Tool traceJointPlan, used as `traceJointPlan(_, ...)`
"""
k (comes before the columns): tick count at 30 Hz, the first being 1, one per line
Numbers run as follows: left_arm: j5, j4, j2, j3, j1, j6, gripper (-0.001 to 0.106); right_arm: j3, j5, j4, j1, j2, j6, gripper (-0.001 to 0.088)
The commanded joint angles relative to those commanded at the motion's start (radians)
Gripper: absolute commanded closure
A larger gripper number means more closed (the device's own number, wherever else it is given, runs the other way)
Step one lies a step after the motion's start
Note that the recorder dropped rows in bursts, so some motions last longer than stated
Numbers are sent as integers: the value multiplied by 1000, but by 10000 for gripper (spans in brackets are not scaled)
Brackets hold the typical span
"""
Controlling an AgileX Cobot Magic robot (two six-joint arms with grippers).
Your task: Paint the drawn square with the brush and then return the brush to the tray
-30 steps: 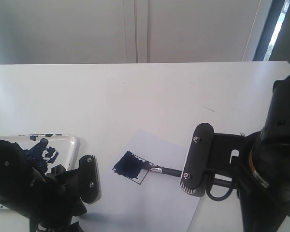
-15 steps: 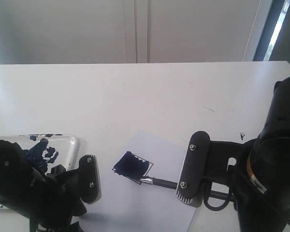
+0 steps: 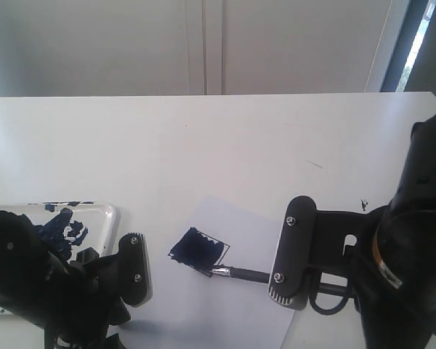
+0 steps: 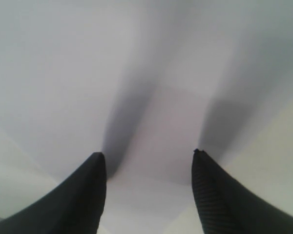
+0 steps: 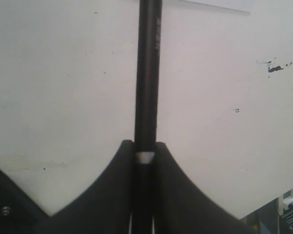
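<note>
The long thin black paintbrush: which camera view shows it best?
The exterior view: the brush runs from the right gripper to the navy-painted square. The right wrist view shows only its handle clamped; the left wrist view shows none.

The brush (image 3: 240,273) touches the navy-filled square (image 3: 196,249); smeared tray (image 3: 110,218) apart.

Exterior camera looks down across the table (image 3: 203,145) from high at its near side; both wrist cameras face that same tabletop, close-up.
</note>
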Motion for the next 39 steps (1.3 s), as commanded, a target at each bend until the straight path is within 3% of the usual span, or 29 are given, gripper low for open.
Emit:
traceJointPlan(15,-2,0,0,0,0,0,490,0,0,-64,0,0,50,868)
traceJointPlan(39,-6,0,0,0,0,0,490,0,0,89,0,0,-31,868)
